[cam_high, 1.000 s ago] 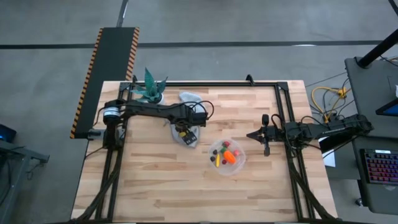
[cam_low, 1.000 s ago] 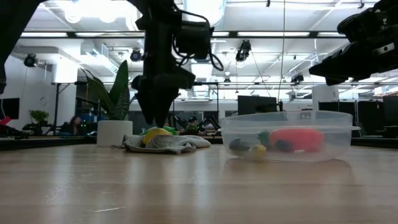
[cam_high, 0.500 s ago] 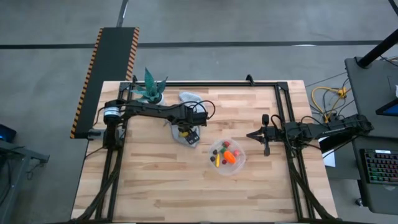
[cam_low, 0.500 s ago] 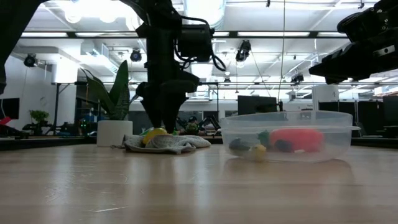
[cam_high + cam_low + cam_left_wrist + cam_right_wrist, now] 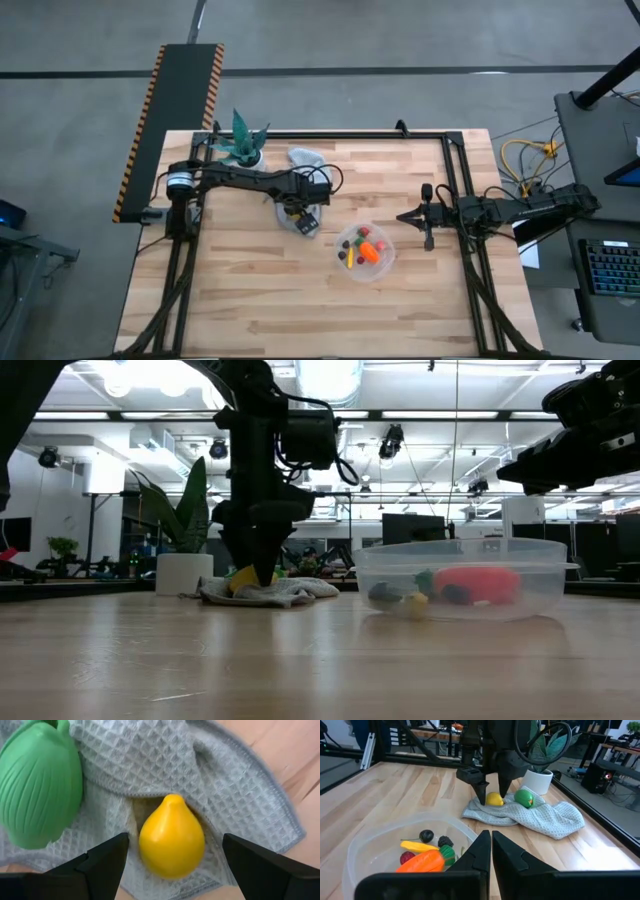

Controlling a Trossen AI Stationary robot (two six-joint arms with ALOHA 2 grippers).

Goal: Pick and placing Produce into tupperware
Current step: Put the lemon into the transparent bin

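In the high view, the left gripper [image 5: 297, 212] was seen lowered over a grey cloth [image 5: 303, 222] near the table's [image 5: 250, 290] back, just in front of a potted plant [image 5: 241, 143]. The tupperware [image 5: 365, 251] was placed near the middle of the table, with an orange carrot [image 5: 372, 253] and small dark berries inside. The right gripper [image 5: 404, 217] was held beside the tupperware, near the table's right edge.

In the low view, the left gripper [image 5: 262, 565] was shown pointing straight down, its tips at the cloth [image 5: 268, 592]; the tupperware [image 5: 462, 579] was seen apart from it.

In the left wrist view, the fingers [image 5: 102, 862] were spread wide on either side of a yellow lemon [image 5: 171, 836] lying on the cloth [image 5: 165, 765], without touching it; a green piece [image 5: 40, 782] was lying just beside it.

In the right wrist view, the right fingers [image 5: 507, 855] were pressed together over the tupperware's rim [image 5: 375, 840], with nothing held.
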